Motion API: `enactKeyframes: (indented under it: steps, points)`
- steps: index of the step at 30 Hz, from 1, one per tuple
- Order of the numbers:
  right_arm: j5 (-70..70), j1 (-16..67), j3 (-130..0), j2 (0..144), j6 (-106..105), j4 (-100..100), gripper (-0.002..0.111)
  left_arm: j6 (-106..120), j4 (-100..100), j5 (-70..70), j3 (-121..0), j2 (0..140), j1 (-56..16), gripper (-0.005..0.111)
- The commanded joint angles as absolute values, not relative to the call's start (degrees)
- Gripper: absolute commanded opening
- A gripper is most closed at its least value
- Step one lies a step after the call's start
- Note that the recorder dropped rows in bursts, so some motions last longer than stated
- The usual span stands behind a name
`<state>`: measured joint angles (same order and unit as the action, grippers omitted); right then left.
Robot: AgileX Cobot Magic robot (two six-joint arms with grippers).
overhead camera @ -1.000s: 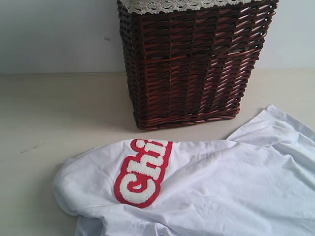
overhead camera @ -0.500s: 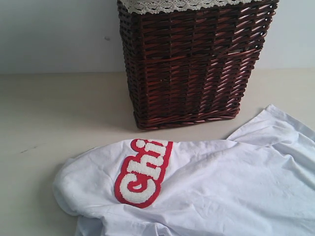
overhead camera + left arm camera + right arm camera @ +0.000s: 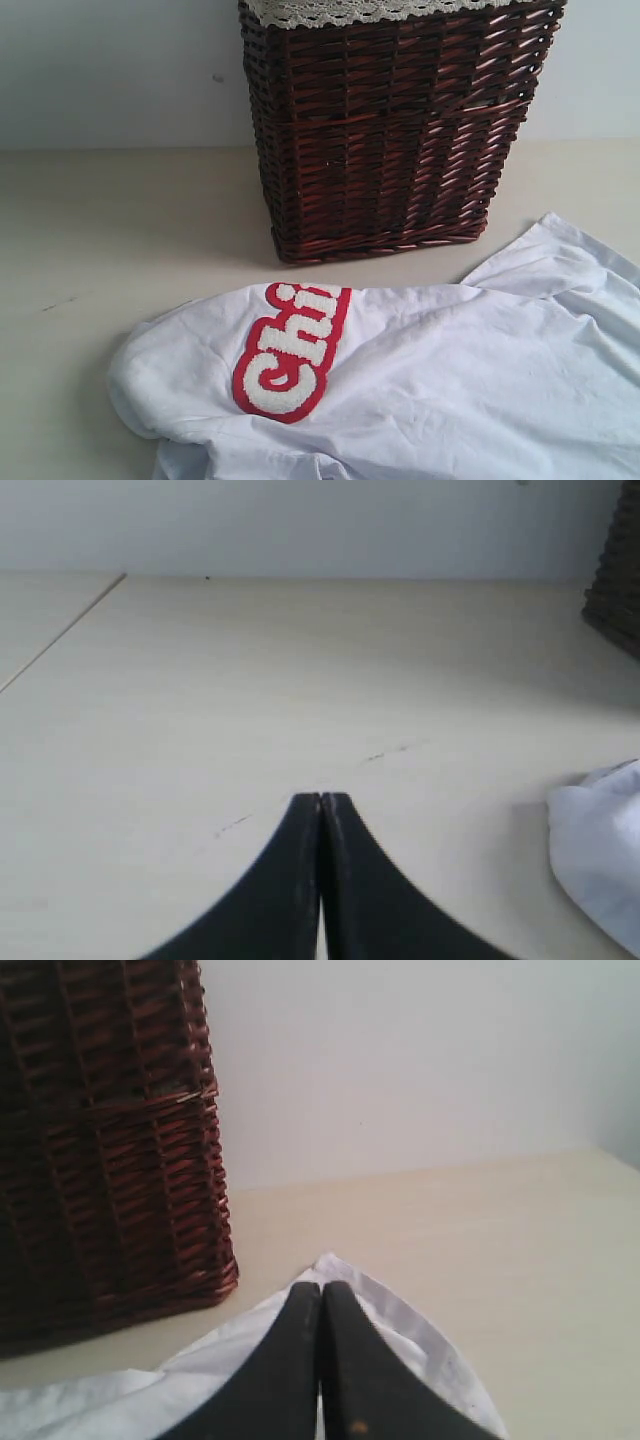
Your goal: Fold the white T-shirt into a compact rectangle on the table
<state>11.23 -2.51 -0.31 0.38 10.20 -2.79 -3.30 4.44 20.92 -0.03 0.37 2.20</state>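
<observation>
A white shirt [image 3: 420,380] lies rumpled and unfolded on the pale surface [image 3: 120,220] in front of a dark wicker basket [image 3: 390,130], its red-edged lettering [image 3: 290,350] partly tucked out of sight under a fold and much of the cloth running off the lower and right edges of the exterior view. The left claw [image 3: 321,800] is pinched fully together and holds nothing, poised over bare surface with the shirt's rounded edge off to one side. The right claw [image 3: 322,1290], equally closed and empty, is held back and high, pointing toward a corner of the cloth close to the basket; it does not touch the fabric. No fold looks to have been made. The hazards lie in the crumpling: a pinch into these overlapping layers could gather two thicknesses or only one, so that a lift would twist the garment rather than spread it flat. Thin cotton on a smooth surface may also slide and bunch if dragged from one side alone. A wide sweep by the right arm could catch the nearby basket.
</observation>
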Motion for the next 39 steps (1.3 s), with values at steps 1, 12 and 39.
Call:
enactKeyframes:
  steps: [1,12,39]
  points:
    - [10.84,-2.69,0.00,0.00,10.66,6.76,0.000,-3.40,4.23,20.42,0.00,0.00,2.13,0.000]
    - [20.06,-2.69,0.00,0.00,10.19,5.51,0.000,-3.40,4.23,20.42,0.00,0.00,2.13,0.000]
    - [20.06,-2.69,0.00,0.00,10.59,6.62,0.000,-3.40,4.23,17.23,-6.94,24.71,2.23,0.000]
